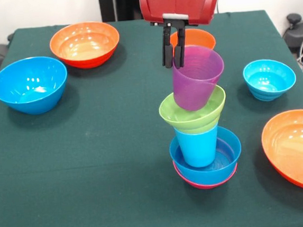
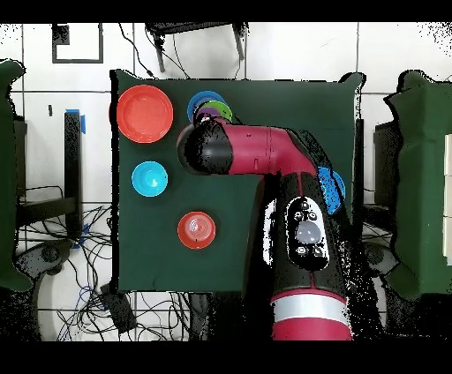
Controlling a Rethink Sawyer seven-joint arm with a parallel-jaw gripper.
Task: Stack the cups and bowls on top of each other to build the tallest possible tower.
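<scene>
Tower (image 1: 204,162) nearest; gripper (image 1: 175,64) pinching purple cup (image 1: 196,77) rim, tilted.

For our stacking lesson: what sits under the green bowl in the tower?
The green bowl rests on a light blue cup standing inside a blue bowl over a pink bowl. The cup's rim is hidden.

Red arm (image 2: 265,152), black joints, black gripper (image 1: 173,50).

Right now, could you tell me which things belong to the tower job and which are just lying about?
In the job:
- tower: pink bowl, blue bowl, blue cup, green bowl
- purple cup, tilted, claw on its rim
- loose bowls: three orange, blue, cyan

Lying about:
- floor cables
</scene>
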